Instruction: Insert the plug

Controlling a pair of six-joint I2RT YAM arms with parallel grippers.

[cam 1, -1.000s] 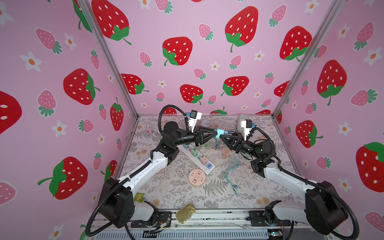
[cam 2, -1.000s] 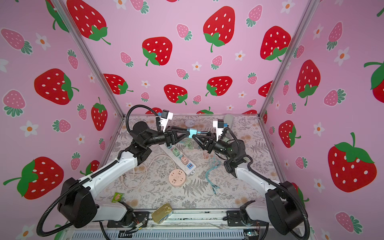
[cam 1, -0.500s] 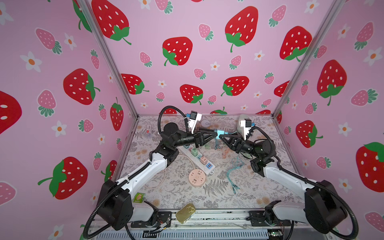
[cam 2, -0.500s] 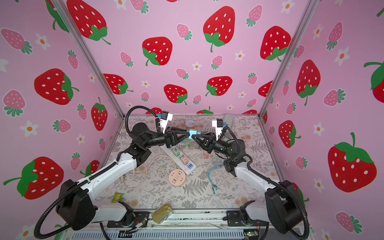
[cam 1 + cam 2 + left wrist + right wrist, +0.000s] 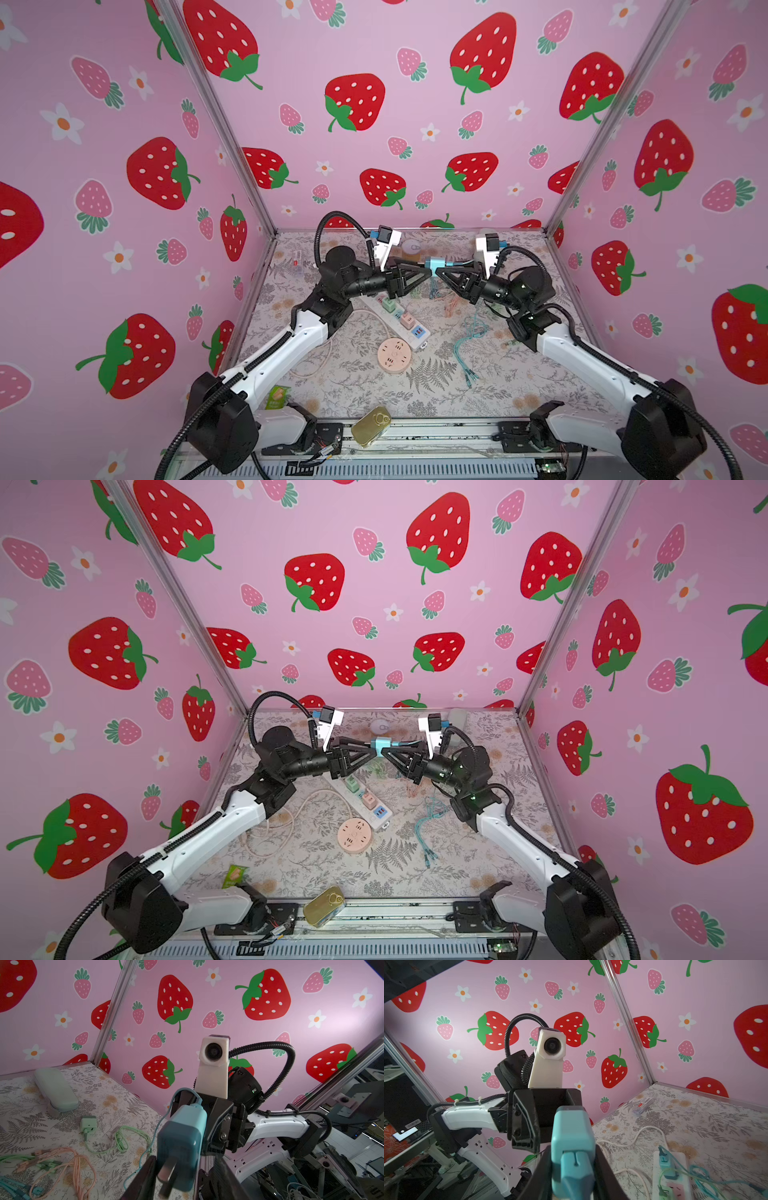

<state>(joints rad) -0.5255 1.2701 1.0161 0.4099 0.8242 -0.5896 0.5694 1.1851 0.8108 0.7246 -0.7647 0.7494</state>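
Plug: light-blue adapter (image 5: 436, 263) held in mid-air above the worktop (image 5: 457, 395), at the spot where the two grippers meet tip to tip in both top views.
Plug orientation: in the left wrist view its two flat prongs (image 5: 166, 1169) point towards the left arm; in the right wrist view a blue cable connector (image 5: 576, 1167) sits in its rear face.
Right gripper: (image 5: 573, 1174) clamped on the plug, one finger against each side of the body.
Left gripper: (image 5: 429, 271) jaws apart around the prong end; a gap shows beside one finger (image 5: 226, 1178), and contact at the other finger cannot be confirmed.
Power strip: white strip (image 5: 390, 322) lies on the worktop below and slightly left of the plug, well apart from it, with green, pink and blue adapters seated in it.
Round socket: pink disc (image 5: 394, 352) just beside the strip's near end.
Loose cables: blue bundle (image 5: 467, 345) on the worktop under the right arm.
Tin: gold can (image 5: 371, 424) at the front edge.
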